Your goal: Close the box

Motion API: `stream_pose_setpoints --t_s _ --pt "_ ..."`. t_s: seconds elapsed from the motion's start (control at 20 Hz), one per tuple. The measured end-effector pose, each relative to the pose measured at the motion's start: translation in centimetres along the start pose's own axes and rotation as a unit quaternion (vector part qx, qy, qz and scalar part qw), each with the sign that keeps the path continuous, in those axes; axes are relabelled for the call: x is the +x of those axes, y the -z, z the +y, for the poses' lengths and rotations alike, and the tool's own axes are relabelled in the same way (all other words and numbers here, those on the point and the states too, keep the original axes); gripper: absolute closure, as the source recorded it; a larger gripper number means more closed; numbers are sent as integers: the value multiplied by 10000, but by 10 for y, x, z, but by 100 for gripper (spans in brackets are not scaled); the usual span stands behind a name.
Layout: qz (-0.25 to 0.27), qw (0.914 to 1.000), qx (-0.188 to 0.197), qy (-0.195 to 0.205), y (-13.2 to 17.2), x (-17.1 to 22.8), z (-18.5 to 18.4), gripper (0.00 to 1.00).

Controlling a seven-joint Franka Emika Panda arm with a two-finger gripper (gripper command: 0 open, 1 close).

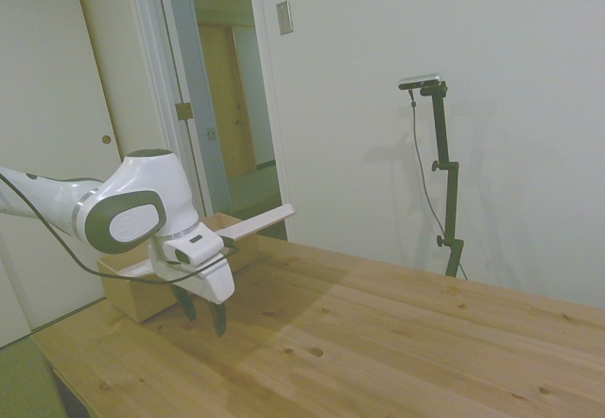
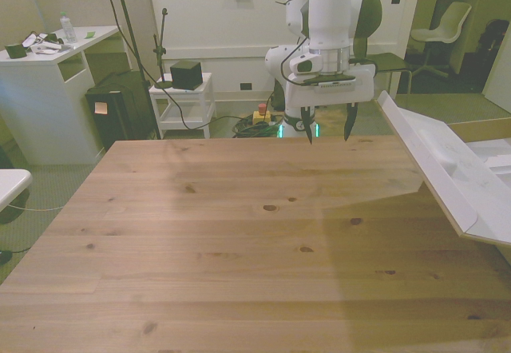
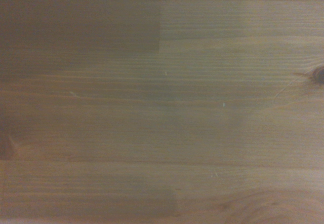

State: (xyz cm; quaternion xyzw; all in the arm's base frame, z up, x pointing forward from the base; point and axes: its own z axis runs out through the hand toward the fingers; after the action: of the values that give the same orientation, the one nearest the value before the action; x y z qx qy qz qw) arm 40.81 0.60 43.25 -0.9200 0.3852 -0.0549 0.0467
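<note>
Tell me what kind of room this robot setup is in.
Probably an office or home room used as a lab: interior doors, a white desk, a swivel chair and cabled gear behind the wooden table.

White Franka arm with its two-finger gripper (image 2: 327,128) pointing straight down above the far edge of the pale wooden plank table (image 2: 239,241); the two dark fingers stand apart, with nothing between them. At the front view's right, the long tan cardboard box (image 2: 491,141) is cut off by the picture's edge; its hinged flap lid (image 2: 443,169), white on the inner face, stands open, slanting out over the table. Gripper and lid are near but apart.
</note>
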Motion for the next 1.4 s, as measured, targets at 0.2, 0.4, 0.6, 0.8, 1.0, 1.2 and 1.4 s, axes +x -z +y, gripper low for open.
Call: stream_pose_setpoints --t_s 0.2,0.4,0.6,0.8,1.0,1.2,1.4 --pt "11 10000 23 -18 2 1 1 0" --pt "-7 9995 261 -173 24 34 17 0" --pt "37 9991 393 -175 47 63 28 0" --pt "19 9988 428 252 51 76 20 0" --pt "-7 9914 440 1232 58 91 17 0" --pt "71 9770 120 2130 68 99 20 0" --pt "239 9545 -231 2963 82 115 43 0"
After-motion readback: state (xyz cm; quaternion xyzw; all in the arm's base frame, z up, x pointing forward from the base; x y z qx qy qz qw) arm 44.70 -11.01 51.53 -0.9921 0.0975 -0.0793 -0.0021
